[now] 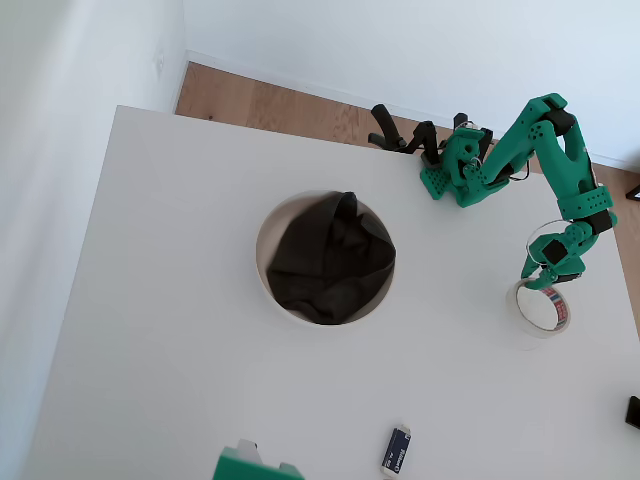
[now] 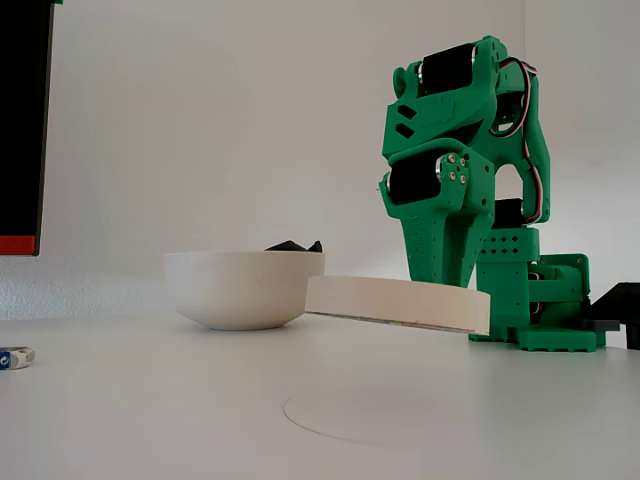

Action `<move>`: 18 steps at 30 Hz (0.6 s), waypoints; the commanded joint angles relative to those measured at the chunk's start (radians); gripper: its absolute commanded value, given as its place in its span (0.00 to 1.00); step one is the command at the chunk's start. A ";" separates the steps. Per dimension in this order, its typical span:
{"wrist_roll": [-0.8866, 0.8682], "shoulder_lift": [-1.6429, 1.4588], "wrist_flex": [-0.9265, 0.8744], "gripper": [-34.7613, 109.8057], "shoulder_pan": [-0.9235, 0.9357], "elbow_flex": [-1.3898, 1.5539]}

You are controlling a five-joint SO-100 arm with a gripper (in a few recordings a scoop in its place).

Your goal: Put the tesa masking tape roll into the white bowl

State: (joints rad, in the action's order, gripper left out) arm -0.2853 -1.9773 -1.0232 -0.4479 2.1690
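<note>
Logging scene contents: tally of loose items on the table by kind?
Tape roll: 1
Bowl: 1
Dark cloth in the bowl: 1
Blue packet: 1
Total: 4

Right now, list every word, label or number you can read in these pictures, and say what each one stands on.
tape roll: a red-and-blue label on the inner core, too small to read.
dark blue packet: pale marks on its face, too blurred to read.
white bowl: no text.
green arm: no text.
No text is legible.
</note>
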 commanded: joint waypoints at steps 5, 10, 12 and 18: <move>0.078 -0.397 -0.173 0.18 0.212 -0.114; 0.166 -0.532 -0.196 0.18 0.485 -0.196; 0.186 -0.563 -0.186 0.18 0.595 -0.227; 0.192 -0.626 -0.095 0.18 0.894 -0.273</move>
State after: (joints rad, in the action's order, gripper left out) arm -0.0905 -2.5295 -1.1766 0.2761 1.9850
